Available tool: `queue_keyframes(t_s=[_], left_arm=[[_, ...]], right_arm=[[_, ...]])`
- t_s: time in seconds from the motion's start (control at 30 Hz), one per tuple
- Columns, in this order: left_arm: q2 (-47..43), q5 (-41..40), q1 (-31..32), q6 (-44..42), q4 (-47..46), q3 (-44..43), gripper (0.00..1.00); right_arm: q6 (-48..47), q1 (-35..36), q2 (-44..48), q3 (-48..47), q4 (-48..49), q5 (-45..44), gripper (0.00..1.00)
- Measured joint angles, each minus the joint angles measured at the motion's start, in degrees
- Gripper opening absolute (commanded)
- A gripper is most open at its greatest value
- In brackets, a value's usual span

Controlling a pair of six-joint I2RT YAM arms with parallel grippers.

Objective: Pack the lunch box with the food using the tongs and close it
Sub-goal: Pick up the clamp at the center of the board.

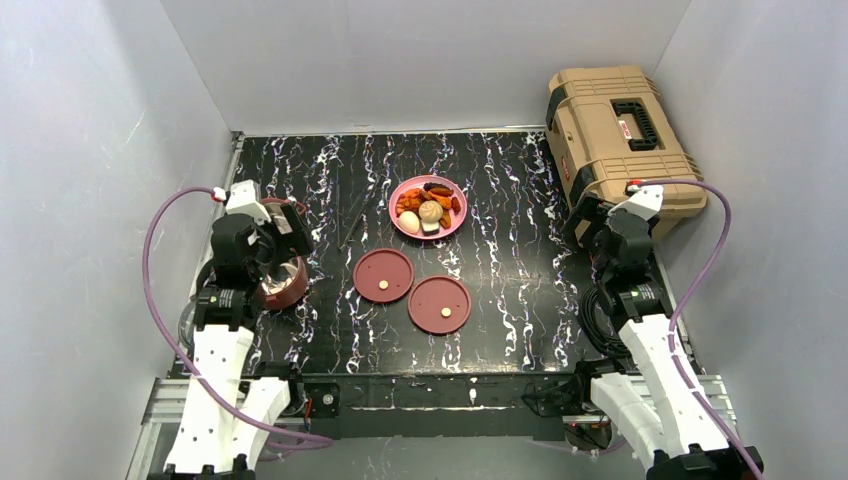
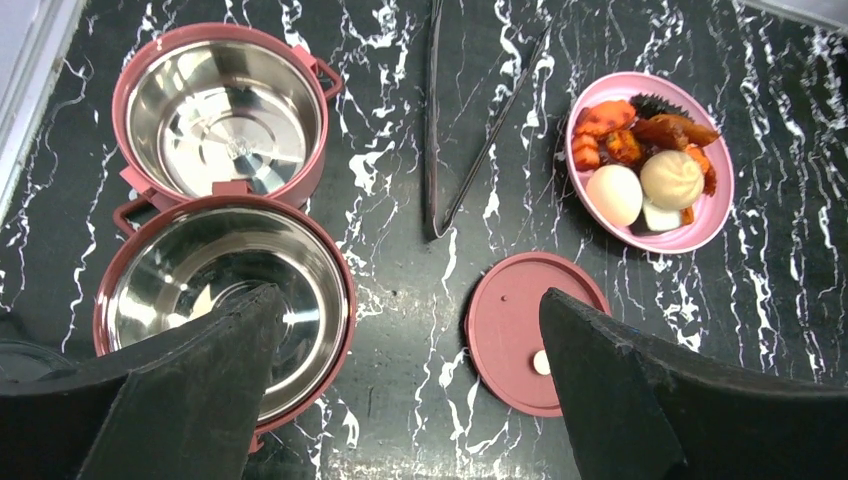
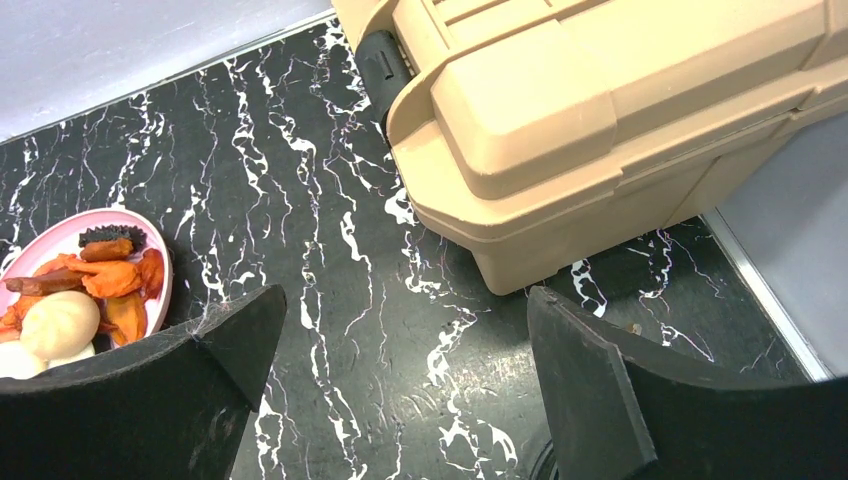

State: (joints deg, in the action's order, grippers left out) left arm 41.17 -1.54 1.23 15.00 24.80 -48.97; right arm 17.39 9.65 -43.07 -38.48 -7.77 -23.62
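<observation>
Top ext: high behind near edge, looking down on whole table point(image 1: 500, 190). L wrist: close, facing down at bowls point(image 2: 222, 110), tongs point(image 2: 432, 120). R wrist: close, low, toward toolbox point(image 3: 560, 130). Overlap across all 3 at pink plate point(image 3: 62, 232).

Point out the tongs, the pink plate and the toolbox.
tongs point(image 2: 436, 226), left wrist view, joined end.
pink plate point(image 2: 690, 241), left wrist view, bare lower rim.
toolbox point(image 3: 600, 100), right wrist view, lid top.

Lunch box bowls point(image 2: 215, 29) empty, touching; two lids point(image 2: 508, 335) flat; food point(image 2: 670, 178) piled on pink plate point(image 2: 692, 240); tongs point(image 2: 432, 120) lying between.
</observation>
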Motion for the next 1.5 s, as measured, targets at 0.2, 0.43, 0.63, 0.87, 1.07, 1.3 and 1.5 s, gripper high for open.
queue_keyframes(t_s=[0.2, 0.43, 0.63, 0.87, 1.07, 1.3, 1.5], left_arm=[[6.14, -0.07, 0.0, 0.72, 1.68, -1.44, 0.99], [9.84, 3.37, 0.0, 0.31, 2.64, -2.21, 0.99], [22.56, 8.94, 0.87, -0.02, 3.72, -11.08, 0.99], [38.1, 11.47, 4.66, -0.74, 4.31, -17.77, 0.99], [47.87, 10.64, 7.1, -1.92, 5.92, -18.99, 0.94], [56.02, 4.11, 11.82, -4.11, 8.5, -23.02, 0.89], [59.54, 0.52, 12.11, -5.35, 8.52, -25.68, 0.81]], right_arm=[[0.0, 0.0, 0.76, 0.02, -0.24, 0.37, 1.0], [0.0, 0.0, 1.01, 0.76, 0.02, 1.51, 1.0], [0.57, 0.0, 1.51, 4.59, 2.56, 4.66, 1.0], [1.14, 0.0, 1.68, 6.62, 4.42, 8.92, 1.0], [1.31, 0.0, 3.72, 8.68, 6.84, 11.13, 1.0], [2.19, 0.0, 3.76, 10.21, 8.39, 11.85, 1.0], [2.84, 0.0, 3.82, 10.56, 9.33, 12.24, 1.0]])
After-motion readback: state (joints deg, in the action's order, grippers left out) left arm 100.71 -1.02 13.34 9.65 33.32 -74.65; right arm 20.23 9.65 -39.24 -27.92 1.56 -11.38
